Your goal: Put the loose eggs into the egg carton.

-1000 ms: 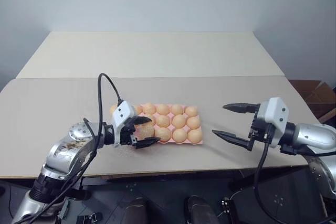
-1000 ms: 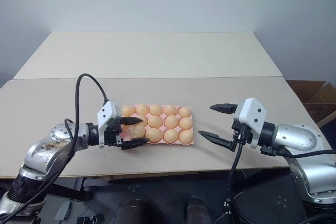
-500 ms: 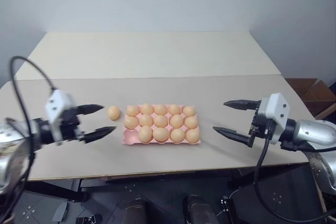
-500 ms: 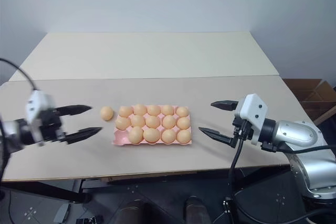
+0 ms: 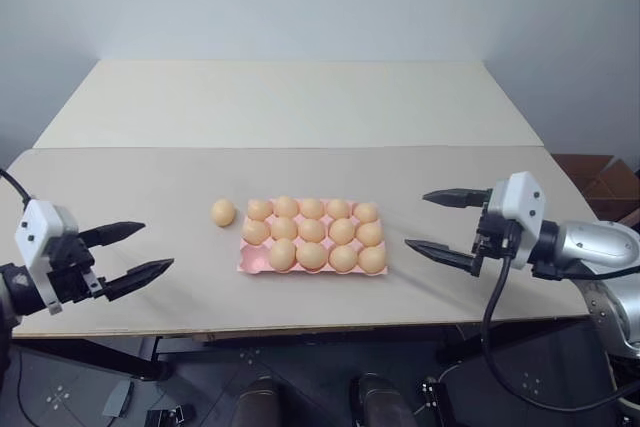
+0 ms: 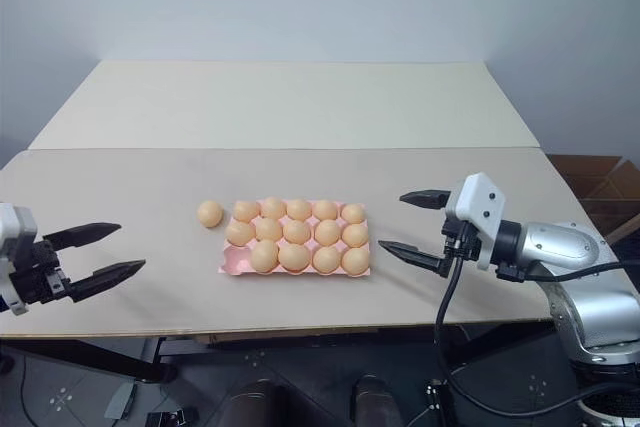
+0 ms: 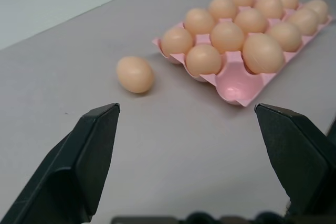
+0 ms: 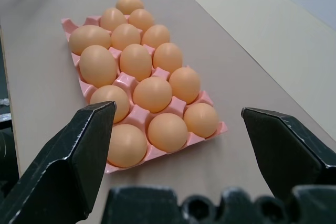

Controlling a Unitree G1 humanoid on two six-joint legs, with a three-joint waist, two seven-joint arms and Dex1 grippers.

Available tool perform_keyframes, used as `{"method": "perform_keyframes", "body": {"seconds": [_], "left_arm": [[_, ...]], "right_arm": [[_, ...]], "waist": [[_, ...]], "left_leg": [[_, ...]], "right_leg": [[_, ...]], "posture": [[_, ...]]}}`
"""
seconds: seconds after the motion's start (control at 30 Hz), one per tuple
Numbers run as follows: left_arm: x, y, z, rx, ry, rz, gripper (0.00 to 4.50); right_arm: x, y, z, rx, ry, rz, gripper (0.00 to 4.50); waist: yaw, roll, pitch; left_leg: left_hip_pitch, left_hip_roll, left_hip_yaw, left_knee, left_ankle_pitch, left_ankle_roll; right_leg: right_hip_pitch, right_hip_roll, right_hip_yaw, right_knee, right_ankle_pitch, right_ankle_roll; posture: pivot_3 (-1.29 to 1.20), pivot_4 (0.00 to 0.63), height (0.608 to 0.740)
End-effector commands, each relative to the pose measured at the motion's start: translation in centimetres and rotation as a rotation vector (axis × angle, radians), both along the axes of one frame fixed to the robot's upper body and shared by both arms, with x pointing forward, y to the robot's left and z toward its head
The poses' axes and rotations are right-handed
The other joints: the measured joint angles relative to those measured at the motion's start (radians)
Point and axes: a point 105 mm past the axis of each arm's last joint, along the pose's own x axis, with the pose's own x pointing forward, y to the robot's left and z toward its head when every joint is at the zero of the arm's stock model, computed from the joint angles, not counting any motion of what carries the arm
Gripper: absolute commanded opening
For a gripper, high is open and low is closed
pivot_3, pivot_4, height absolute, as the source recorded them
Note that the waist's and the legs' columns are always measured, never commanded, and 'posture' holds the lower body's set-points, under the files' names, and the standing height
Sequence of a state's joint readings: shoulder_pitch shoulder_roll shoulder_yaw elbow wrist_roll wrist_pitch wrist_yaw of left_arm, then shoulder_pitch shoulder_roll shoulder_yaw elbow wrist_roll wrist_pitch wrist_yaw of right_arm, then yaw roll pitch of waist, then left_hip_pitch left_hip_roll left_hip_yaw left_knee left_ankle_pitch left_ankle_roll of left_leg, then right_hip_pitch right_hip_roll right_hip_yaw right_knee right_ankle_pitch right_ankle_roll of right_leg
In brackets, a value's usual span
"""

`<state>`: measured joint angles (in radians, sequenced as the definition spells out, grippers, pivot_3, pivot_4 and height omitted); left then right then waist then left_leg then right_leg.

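Currently on hand, all places taken from the egg carton:

- Egg carton: pink moulded tray, three rows of five cups, flat on the table. Fourteen cups hold eggs. One cup, the empty cup, sits bare at the near-left corner.
- Loose egg: one pale orange-tan egg, lying on its side just beside the carton's left end, level with the far row, apart from the rim. No other stray egg lies around the carton.
- Left gripper: claw spread wide, nothing between the fingers. A second ago it hung over the carton's near-left end; it has since swung out well to the left of the carton, past the loose egg, and points back toward both.
- Right gripper: claw spread wide and empty, hovering off the carton's right end, near but not touching, much where it was a second ago.

Change noted: the left arm has cleared off the carton, leaving the near row one short.

Bearing on the task: by this count, one egg and one free cup remain, so the job looks a single placement from done. The loose egg lies on the left gripper's side, and the vacant corner cup is close to it, which suits a short carry.
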<state>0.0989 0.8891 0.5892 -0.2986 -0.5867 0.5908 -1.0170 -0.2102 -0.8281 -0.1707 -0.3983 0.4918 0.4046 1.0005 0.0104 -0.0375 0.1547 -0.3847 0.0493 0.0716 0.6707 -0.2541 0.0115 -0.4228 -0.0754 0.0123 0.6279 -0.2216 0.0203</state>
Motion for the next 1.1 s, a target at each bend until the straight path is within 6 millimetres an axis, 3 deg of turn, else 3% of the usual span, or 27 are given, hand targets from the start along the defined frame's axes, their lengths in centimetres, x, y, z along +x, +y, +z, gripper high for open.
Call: {"method": "perform_keyframes", "body": {"seconds": [0.03, 0.27, 0.43, 0.57, 0.6, 0.7, 0.83, 0.93, 1.1], "left_arm": [[2.3, -0.6, -0.3, 0.016, 0.008, 0.092, 4.48], [8.7, -2.5, -2.5, -0.007, 0.062, 0.308, 4.48], [11.8, -3.8, -3.8, -0.050, 0.122, 0.396, 4.48], [12.9, -4.6, -5.0, -0.062, 0.186, 0.416, 4.48], [13.1, -4.7, -5.2, -0.062, 0.197, 0.427, 4.48], [12.9, -4.9, -5.7, -0.044, 0.227, 0.417, 3.94], [12.7, -5.0, -5.6, -0.040, 0.218, 0.405, 2.65], [12.2, -4.9, -4.4, -0.043, 0.162, 0.361, 1.74], [9.4, -4.2, -1.6, 0.040, 0.029, 0.163, 1.74]], "right_arm": [[-0.2, 0.2, 1.1, -0.008, -0.054, 0.015, 4.50], [-0.3, 0.5, 1.3, 0.001, -0.073, 0.010, 4.50], [-0.4, 0.7, 1.6, 0.023, -0.082, 0.011, 4.50], [-0.5, 0.8, 1.8, 0.030, -0.087, 0.016, 4.50], [-0.6, 0.9, 1.8, 0.030, -0.088, 0.018, 4.50], [-0.8, 1.0, 2.0, 0.038, -0.092, 0.024, 4.50], [-0.7, 1.0, 2.0, 0.047, -0.098, 0.018, 4.50], [-0.7, 1.0, 2.2, 0.054, -0.103, 0.013, 4.50], [-0.9, 1.0, 2.2, 0.062, -0.109, 0.002, 4.50]], "waist": [[0.002, 0.000, 0.000], [0.001, -0.001, 0.000], [-0.004, -0.001, 0.000], [-0.006, -0.001, 0.000], [-0.006, -0.001, 0.000], [-0.008, -0.001, 0.000], [-0.007, -0.001, 0.000], [-0.007, -0.001, 0.000], [-0.014, -0.001, 0.000]], "left_leg": [[0.000, 0.000, 0.000, 0.000, 0.000, 0.000], [-0.002, -0.001, 0.000, 0.001, 0.000, 0.000], [-0.004, -0.001, -0.001, 0.004, 0.000, 0.000], [-0.004, -0.002, -0.002, 0.005, 0.000, 0.000], [-0.004, -0.002, -0.002, 0.005, 0.000, 0.000], [-0.004, -0.002, -0.002, 0.005, 0.000, 0.000], [-0.004, -0.002, -0.002, 0.005, 0.000, 0.000], [-0.004, -0.002, -0.002, 0.005, 0.000, 0.000], [-0.004, -0.001, -0.002, 0.005, 0.000, 0.000]], "right_leg": [[0.000, 0.000, 0.000, 0.000, 0.001, 0.001], [0.000, 0.000, 0.001, -0.001, 0.002, 0.003], [0.000, 0.001, 0.000, -0.001, 0.003, 0.005], [0.000, 0.001, 0.001, -0.001, 0.004, 0.005], [0.000, 0.001, 0.001, -0.001, 0.004, 0.005], [0.000, 0.001, 0.001, -0.001, 0.004, 0.005], [0.000, 0.000, 0.000, -0.001, 0.004, 0.005], [0.000, 0.000, 0.001, -0.001, 0.004, 0.005], [-0.001, 0.000, 0.001, -0.001, 0.004, 0.005]], "posture": [[0.00, 0.150, 0.740], [0.00, 0.150, 0.740], [0.00, 0.150, 0.740], [0.00, 0.150, 0.740], [0.00, 0.150, 0.740], [0.00, 0.150, 0.740], [0.00, 0.150, 0.740], [0.00, 0.150, 0.740], [0.00, 0.150, 0.740]]}}
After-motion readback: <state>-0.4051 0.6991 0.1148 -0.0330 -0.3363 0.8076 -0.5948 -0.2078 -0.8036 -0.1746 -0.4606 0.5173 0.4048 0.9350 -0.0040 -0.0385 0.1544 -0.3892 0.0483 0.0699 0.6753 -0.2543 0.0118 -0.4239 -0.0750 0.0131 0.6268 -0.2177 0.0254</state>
